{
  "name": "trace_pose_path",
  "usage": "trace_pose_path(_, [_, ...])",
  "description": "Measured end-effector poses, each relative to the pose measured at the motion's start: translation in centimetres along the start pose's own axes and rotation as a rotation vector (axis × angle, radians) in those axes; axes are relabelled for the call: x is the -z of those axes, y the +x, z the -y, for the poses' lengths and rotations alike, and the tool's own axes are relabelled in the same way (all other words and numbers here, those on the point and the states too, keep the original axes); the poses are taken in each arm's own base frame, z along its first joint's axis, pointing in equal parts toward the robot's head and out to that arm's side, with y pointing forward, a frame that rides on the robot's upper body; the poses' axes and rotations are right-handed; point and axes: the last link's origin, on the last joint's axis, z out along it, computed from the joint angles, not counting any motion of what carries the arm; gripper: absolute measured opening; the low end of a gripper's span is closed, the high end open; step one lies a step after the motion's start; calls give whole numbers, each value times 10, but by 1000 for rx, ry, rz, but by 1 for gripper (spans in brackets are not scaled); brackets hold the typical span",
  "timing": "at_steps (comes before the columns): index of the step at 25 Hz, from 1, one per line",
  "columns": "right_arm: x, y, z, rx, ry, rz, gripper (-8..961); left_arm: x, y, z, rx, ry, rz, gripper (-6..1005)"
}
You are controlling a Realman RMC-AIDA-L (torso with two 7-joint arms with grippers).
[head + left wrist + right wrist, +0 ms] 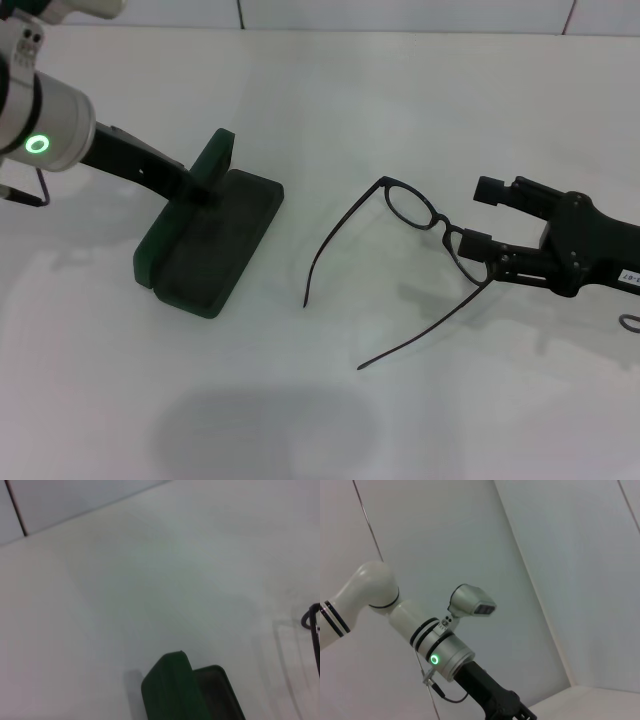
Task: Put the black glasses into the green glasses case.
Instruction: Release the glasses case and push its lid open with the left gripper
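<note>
Over at nine o'clock the left gripper (200, 190) is planted on the case (210, 245), right at the hinge where the lid stands up; its fingers are buried against the dark shell, so I cannot tell whether they are clamped or loose. If that hold is weak, the case skates on the smooth table (300, 420) the moment anything nudges it, or the lid drops shut. Centre stage, the glasses (415, 215) lie flat, temples splayed toward six. At three o'clock the right gripper (478, 215) has its fingers spread apart, well above the frame's right lens end, nothing pinched yet. Going down to grip there looks risky to me: thin frame, off-centre grip, so it could twist, swing, or catch a long temple on the case rim.
</note>
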Motion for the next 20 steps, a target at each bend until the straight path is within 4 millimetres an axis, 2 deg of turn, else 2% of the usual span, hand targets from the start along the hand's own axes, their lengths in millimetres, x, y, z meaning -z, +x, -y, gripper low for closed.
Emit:
trace_pose_path(1, [0, 0, 0, 0, 1, 1, 867, -2, 0, 0, 2, -5, 8, 696])
trace_pose_path(7, [1, 1, 0, -3, 2, 0, 867, -4, 1, 0, 0, -5, 15, 514])
trace_pose_path(20, [0, 3, -2, -9, -1, 2, 867, -10, 2, -3, -21, -13, 22, 251])
